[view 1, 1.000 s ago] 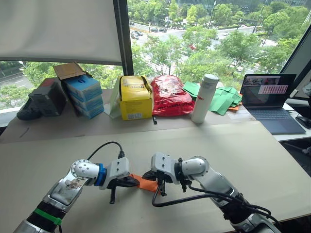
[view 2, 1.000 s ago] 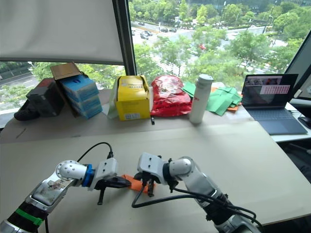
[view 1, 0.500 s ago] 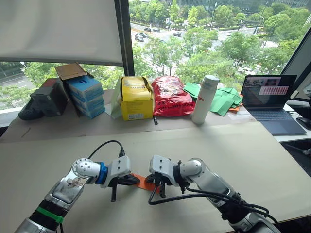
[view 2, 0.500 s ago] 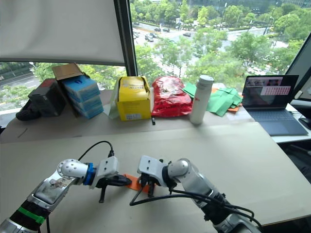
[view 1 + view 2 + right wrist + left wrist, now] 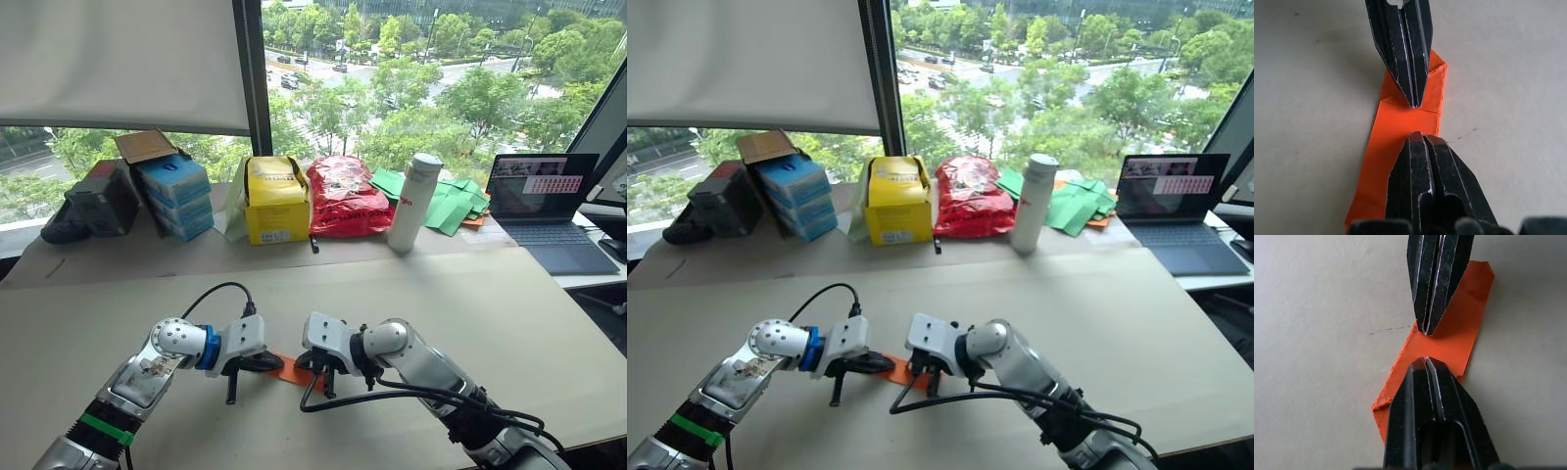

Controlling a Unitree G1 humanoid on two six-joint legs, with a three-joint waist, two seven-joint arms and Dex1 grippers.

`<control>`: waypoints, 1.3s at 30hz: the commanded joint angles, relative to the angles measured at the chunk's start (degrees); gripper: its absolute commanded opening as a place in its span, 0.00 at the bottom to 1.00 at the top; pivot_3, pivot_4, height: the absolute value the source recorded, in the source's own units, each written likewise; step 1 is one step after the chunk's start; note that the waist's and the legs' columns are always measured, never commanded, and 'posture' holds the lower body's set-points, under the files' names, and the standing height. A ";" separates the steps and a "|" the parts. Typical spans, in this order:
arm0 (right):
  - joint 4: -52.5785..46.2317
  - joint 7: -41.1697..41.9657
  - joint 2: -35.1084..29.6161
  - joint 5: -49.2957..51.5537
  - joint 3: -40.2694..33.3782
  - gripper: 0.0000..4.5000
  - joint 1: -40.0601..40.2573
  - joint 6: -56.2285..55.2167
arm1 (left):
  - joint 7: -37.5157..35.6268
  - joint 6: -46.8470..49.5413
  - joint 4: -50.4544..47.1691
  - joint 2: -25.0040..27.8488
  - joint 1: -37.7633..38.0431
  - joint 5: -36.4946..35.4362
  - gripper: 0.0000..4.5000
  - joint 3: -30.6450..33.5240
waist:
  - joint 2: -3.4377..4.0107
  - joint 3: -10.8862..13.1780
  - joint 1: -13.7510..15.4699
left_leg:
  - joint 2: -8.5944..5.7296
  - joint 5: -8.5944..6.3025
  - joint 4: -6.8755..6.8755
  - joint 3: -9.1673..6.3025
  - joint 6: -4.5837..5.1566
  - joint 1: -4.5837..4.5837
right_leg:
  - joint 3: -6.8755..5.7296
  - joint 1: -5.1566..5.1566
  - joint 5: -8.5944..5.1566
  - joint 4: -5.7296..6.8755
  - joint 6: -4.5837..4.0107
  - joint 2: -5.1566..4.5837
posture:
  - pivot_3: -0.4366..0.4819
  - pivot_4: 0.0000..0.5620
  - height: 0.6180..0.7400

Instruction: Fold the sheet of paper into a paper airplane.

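Observation:
The sheet of paper [image 5: 292, 371] is a narrow folded strip of bright orange, lying flat on the beige table [image 5: 470, 294] near its front middle. My left gripper [image 5: 271, 363] comes in from the left and my right gripper [image 5: 303, 365] from the right, meeting tip to tip over the strip. In the left wrist view my left gripper [image 5: 1424, 362] is shut with its tip on the paper [image 5: 1452, 340], and the right gripper [image 5: 1426, 330] points at it. The right wrist view has my right gripper [image 5: 1418, 135] shut on top of the strip [image 5: 1400, 122], facing the left gripper [image 5: 1413, 103].
Along the window at the back stand blue boxes [image 5: 171, 191], a yellow box [image 5: 274, 201], a red bag [image 5: 343, 194], a white bottle [image 5: 416, 201], green paper pieces [image 5: 446, 201] and a laptop [image 5: 544, 196]. Black cables trail from both wrists.
Both grippers have stayed tip to tip on the orange strip, drawing a little closer together. The head view itself has shifted slightly.

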 commanded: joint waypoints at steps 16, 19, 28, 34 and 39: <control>-7.06 -0.16 -11.47 -0.66 0.18 0.00 6.66 8.87 | 0.42 -0.17 -0.28 0.10 1.15 3.02 0.00 -3.00 | 0.02 -0.07 1.07 | -0.03 -0.11 0.01 -0.01 0.17 0.15 | 0.01 0.20 -0.08 -0.20 0.14 -0.08 | 0.48 0.27 1.00; -8.05 -0.21 -12.44 -0.82 0.27 0.00 6.94 9.11 | 0.59 -0.16 -0.03 -0.07 0.82 3.21 0.00 -3.15 | 0.02 -0.07 1.17 | -0.03 -0.12 0.02 -0.02 0.19 0.15 | 0.00 0.23 -0.09 -0.22 0.16 -0.09 | 0.48 0.27 1.00; -11.29 0.30 -15.98 -0.29 -0.54 0.00 8.60 10.08 | 0.99 0.04 -0.23 0.03 0.61 3.37 0.00 -3.30 | 0.02 -0.07 1.39 | -0.04 -0.15 0.03 -0.02 0.23 0.14 | -0.01 0.26 -0.11 -0.30 0.18 -0.11 | 0.48 0.27 1.00; -13.86 0.25 -17.87 0.56 -1.52 0.00 8.74 10.77 | 0.99 0.01 -0.06 -0.02 0.37 3.34 0.00 -3.30 | 0.01 -0.07 1.41 | -0.04 -0.15 0.02 -0.03 0.23 0.13 | 0.00 0.27 -0.12 -0.35 0.21 -0.12 | 0.48 0.27 1.00; -16.95 -0.84 -13.60 5.73 -8.64 0.00 5.44 10.37 | 1.08 -0.03 0.31 -0.16 0.05 3.35 0.00 -3.21 | -0.03 -0.04 1.30 | -0.03 -0.14 0.03 -0.04 0.23 0.07 | 0.03 0.25 -0.12 -0.37 0.23 -0.12 | 0.48 0.27 1.00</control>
